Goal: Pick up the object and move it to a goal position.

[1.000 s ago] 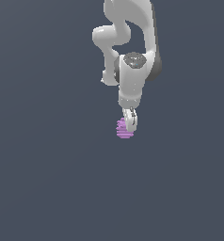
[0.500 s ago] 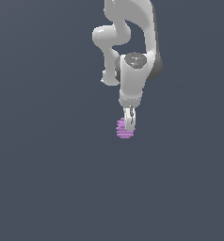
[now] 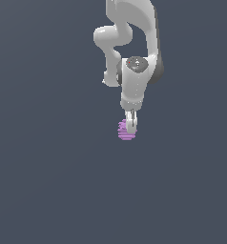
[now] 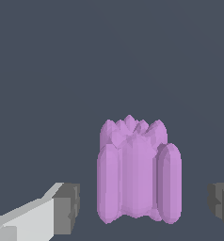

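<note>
While open, gripper [image 4: 142, 204] straddles object [image 4: 137, 174] untouched

gap: jaws wide, clear of object [image 4: 137, 179] on both sides | surroundings: bare grey floor [image 3: 48, 181]

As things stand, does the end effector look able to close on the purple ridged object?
Probably yes. The open end effector has a finger on each side of the purple object, with gaps both sides and nothing between.
</note>
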Controlling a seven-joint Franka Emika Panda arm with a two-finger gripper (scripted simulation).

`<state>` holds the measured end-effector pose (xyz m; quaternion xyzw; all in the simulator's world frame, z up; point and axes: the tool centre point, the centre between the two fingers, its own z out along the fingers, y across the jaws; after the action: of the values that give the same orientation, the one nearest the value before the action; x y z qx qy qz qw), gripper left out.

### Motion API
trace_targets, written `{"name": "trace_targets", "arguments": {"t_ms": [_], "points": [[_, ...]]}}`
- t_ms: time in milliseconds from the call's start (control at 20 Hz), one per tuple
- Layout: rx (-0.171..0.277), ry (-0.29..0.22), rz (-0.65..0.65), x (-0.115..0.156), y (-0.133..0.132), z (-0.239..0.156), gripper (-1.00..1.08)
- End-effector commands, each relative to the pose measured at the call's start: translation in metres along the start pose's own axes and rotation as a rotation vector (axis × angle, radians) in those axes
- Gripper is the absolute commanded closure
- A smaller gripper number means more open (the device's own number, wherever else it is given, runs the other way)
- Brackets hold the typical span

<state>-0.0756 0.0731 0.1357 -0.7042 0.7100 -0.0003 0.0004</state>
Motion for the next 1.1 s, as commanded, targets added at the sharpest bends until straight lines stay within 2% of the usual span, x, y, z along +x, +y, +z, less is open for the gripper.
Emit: {"name": "trace_targets", "arguments": {"t_ms": [0,500,550,1050], "points": [[-0.001,0.001,0.001,0.000,0.001,0.010,-0.92],[-0.001,0.000,0.003,0.000,0.001,0.040,-0.92],[-0.001,0.000,0.003,0.000,0.001,0.040,1.08],[0.001,0.000,0.004,0.000,0.000,0.039,1.08]]}}
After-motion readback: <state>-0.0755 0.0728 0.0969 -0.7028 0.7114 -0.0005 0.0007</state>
